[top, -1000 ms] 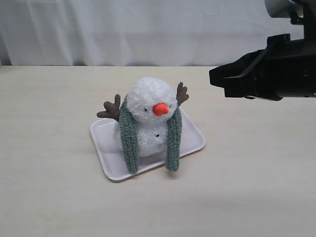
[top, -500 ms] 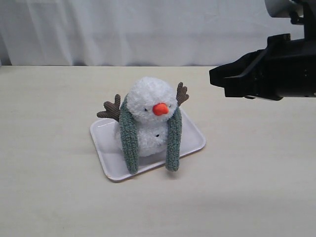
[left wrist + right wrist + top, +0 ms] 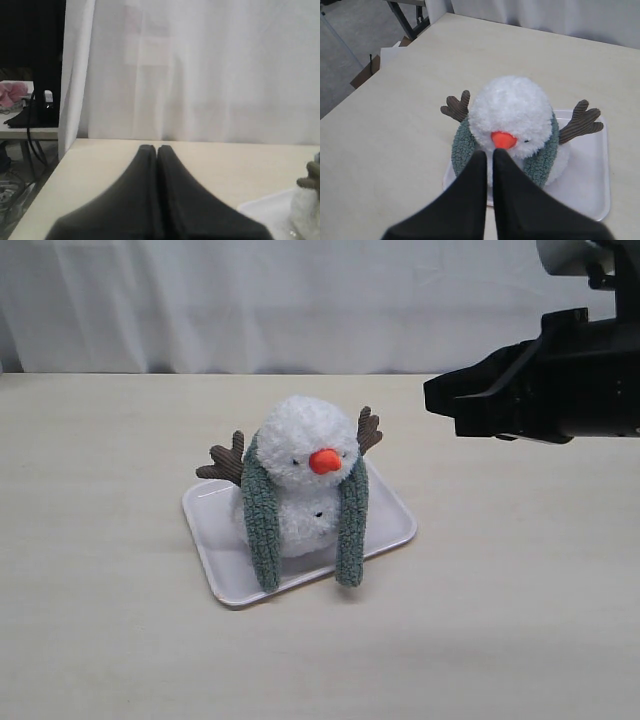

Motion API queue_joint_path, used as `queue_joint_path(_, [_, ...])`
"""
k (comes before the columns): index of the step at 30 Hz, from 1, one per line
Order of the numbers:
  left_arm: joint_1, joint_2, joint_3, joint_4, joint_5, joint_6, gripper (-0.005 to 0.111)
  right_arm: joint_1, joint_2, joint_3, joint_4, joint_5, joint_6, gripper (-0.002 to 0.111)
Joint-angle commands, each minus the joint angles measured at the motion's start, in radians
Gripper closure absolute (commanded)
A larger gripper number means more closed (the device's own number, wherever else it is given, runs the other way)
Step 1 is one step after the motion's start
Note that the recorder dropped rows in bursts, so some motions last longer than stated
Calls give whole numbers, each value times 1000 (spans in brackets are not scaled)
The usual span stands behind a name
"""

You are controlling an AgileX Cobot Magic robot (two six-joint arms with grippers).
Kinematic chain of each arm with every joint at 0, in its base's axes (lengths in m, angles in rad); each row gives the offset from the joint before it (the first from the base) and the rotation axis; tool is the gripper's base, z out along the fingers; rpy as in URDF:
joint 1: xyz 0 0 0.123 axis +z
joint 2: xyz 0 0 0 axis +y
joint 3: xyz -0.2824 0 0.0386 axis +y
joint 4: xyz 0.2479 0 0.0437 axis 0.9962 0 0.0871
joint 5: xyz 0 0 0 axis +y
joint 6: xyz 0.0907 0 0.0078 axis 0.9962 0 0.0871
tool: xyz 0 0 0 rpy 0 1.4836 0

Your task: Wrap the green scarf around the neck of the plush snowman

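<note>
The plush snowman [image 3: 302, 470] sits upright on a white tray [image 3: 395, 525], orange nose toward the camera. The green scarf [image 3: 262, 525] is draped behind its neck, and both ends hang down the front, one on each side of the body. From above, the scarf [image 3: 540, 162] shows as a collar around the white head [image 3: 512, 107]. My right gripper [image 3: 440, 400] hovers shut and empty, up and to the right of the snowman. In its own view the right gripper [image 3: 490, 153] points at the nose. My left gripper [image 3: 156, 148] is shut, empty, off to the side over bare table.
A white curtain [image 3: 250, 300] closes off the back of the light wooden table [image 3: 120, 640]. The table's edge [image 3: 380, 75] drops to the floor beyond the snowman in the right wrist view. A side desk with dark items [image 3: 25, 120] stands past the table in the left wrist view.
</note>
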Motion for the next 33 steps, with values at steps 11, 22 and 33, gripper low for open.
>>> queue_joint_path(11, [41, -3, 3, -5, 243, 92, 107, 1, -6, 4, 5, -6, 0, 104])
queue_joint_path(22, [41, -3, 3, -5, 243, 92, 107, 1, -6, 4, 5, -6, 0, 104])
queue_joint_path(33, [41, -3, 3, -7, 248, 92, 107, 13, -25, 45, 14, -12, 0, 104])
